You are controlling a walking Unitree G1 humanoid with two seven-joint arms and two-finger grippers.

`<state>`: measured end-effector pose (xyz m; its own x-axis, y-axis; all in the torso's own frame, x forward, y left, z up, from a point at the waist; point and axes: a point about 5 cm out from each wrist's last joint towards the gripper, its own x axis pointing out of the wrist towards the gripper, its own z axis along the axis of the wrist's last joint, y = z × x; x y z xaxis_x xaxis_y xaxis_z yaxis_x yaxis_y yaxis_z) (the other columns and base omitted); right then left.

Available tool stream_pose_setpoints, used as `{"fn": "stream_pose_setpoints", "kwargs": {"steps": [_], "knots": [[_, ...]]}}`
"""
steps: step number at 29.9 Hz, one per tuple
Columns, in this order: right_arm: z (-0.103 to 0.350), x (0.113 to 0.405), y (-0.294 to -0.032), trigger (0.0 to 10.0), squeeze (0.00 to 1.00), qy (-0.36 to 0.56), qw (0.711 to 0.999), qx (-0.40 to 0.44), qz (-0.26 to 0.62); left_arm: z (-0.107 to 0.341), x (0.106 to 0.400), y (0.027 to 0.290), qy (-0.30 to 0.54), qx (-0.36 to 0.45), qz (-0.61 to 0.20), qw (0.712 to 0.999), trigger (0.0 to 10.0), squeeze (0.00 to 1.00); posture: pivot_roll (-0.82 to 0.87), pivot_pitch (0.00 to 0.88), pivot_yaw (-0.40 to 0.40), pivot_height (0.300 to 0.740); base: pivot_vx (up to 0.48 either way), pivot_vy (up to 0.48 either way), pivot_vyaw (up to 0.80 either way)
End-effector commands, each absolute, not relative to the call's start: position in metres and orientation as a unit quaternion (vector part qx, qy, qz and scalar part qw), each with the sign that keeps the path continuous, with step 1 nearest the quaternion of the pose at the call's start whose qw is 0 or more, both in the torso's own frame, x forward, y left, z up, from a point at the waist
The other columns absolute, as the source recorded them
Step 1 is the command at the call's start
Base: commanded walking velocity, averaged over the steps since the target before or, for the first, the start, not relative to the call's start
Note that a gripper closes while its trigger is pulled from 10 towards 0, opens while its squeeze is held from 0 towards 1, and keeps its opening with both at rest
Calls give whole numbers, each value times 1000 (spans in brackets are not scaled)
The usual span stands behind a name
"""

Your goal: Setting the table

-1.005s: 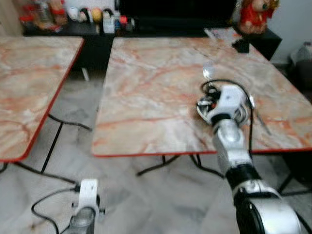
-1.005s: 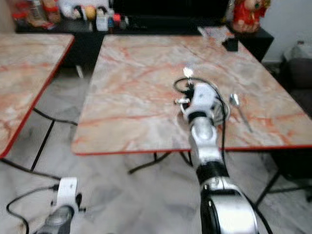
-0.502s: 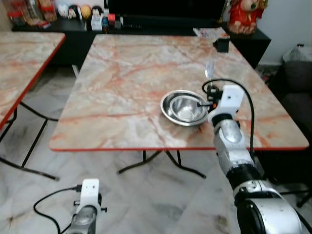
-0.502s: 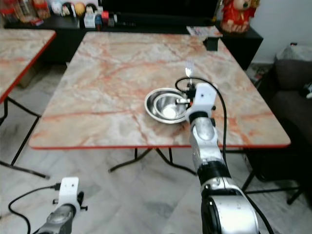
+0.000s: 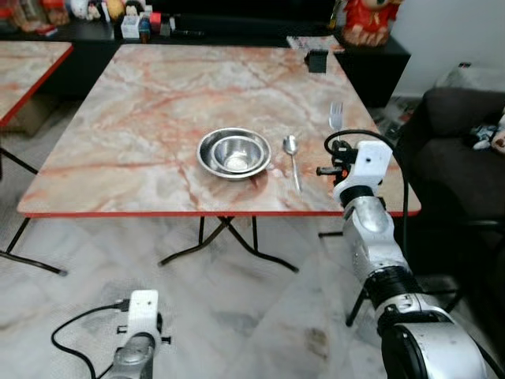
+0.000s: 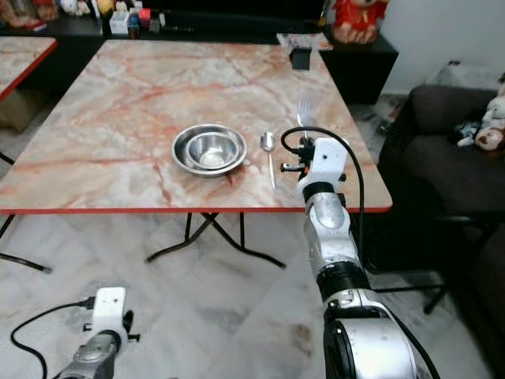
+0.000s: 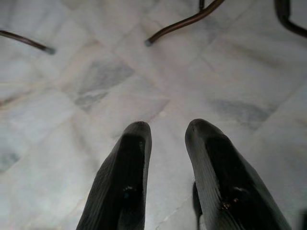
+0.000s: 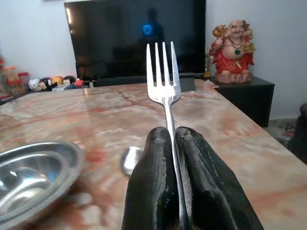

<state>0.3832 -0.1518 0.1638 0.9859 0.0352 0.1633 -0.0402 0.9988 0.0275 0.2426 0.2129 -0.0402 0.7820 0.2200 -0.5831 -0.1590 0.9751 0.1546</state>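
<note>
The right gripper (image 8: 173, 139) is held up over the near right corner of the pink-veined marble table with a red edge (image 5: 158, 95), its jaws pressed together on the handle of a silver metal fork (image 8: 163, 76). The fork stands upright between the black fingers (image 8: 153, 182), tines pointing up and well clear of the tabletop. Just beside the jaws, on the side toward the middle of the table, a silver metal spoon (image 5: 293, 158) lies flat with its bowl at the far end and its handle toward the near edge. Beyond the spoon, farther from the jaws, sits a round shiny steel bowl (image 5: 234, 153), upright, apart from the spoon. Past the fork's tines, at the far end of the table, a small black box (image 5: 316, 60) rests near the edge, and behind it a red and gold laughing figurine (image 8: 234, 50) stands on a dark cabinet (image 8: 249, 93) beside a large black television screen (image 8: 136, 38).

The left gripper (image 7: 168, 129) hangs low over the pale marble floor (image 7: 72, 96), its jaws parted and holding nothing. To the right of the right arm is a dark sofa (image 5: 465, 150).
</note>
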Motion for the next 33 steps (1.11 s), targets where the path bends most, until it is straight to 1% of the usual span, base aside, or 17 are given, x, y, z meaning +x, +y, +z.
{"fn": "stream_pose_setpoints", "kwargs": {"steps": [1, 13, 33], "knots": [[164, 382, -157, 10000, 0, -83, 996, 15, 12, -44, 240, 205, 326, 36, 95, 940, 10000, 0, -16, 105, -16, 740, 0, 0, 0], [158, 378, -152, 10000, 0, -78, 996, 25, 16, -43, 241, 209, 323, 30, 106, 940, 10000, 0, -12, 103, -17, 740, 0, 0, 0], [156, 376, -150, 10000, 0, -74, 997, 32, 16, -40, 243, 213, 319, 37, 109, 941, 10000, 0, -13, 101, -3, 740, 299, 0, 0]]}}
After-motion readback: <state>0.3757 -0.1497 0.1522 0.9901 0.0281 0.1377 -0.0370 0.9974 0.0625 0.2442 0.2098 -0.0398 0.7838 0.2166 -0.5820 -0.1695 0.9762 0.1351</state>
